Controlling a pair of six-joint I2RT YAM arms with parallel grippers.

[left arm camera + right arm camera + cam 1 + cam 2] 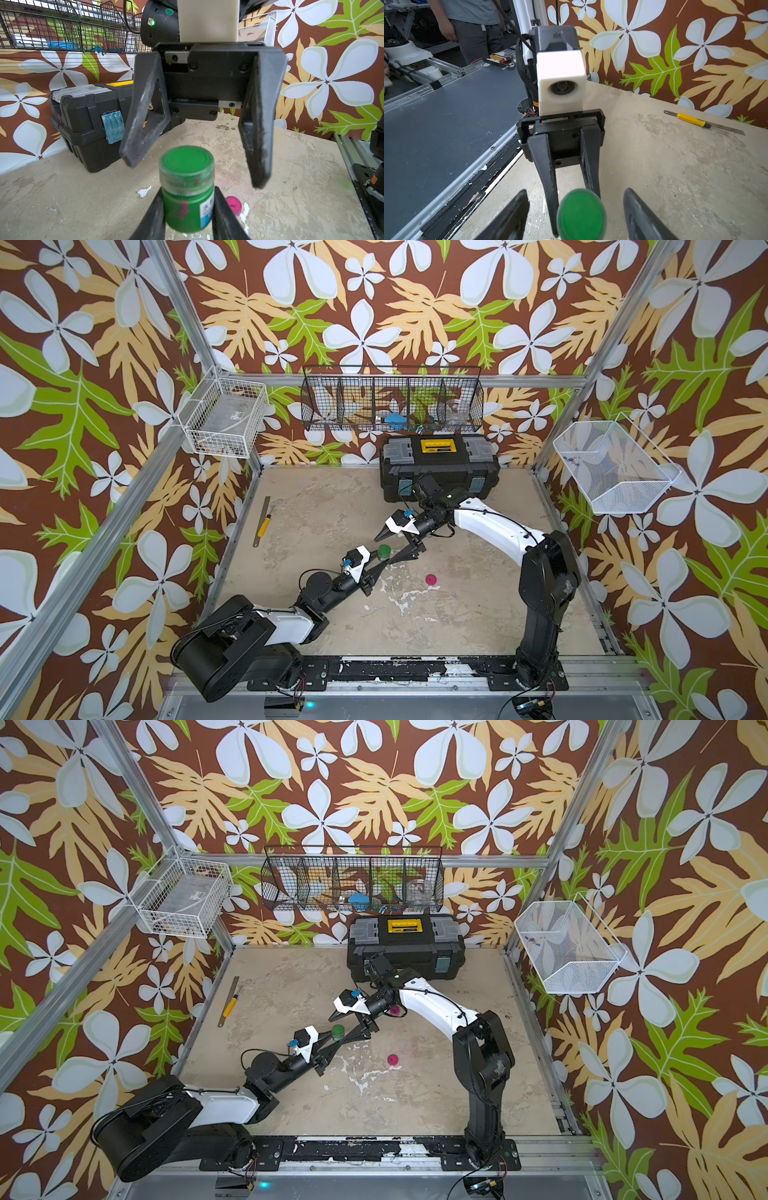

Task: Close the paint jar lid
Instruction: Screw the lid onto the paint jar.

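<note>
A small green paint jar [188, 207] with a green lid [187, 164] sitting on its top is held well above the table. My left gripper [188, 192] is shut on the jar's body below the lid; in both top views the jar [384, 551] [338, 1031] shows at its fingertips. My right gripper [575, 193] is open and straddles the lid [581, 214], with a gap on each side between it and the fingers [257, 145]. In a top view the right gripper [382, 549] comes in from the far right.
A pink lid [431, 579] lies on the table right of the jar. A black toolbox [438, 472] stands at the back. A steel ruler with a yellow-handled tool [262, 522] lies at the left. Wire baskets [392, 400] hang on the walls.
</note>
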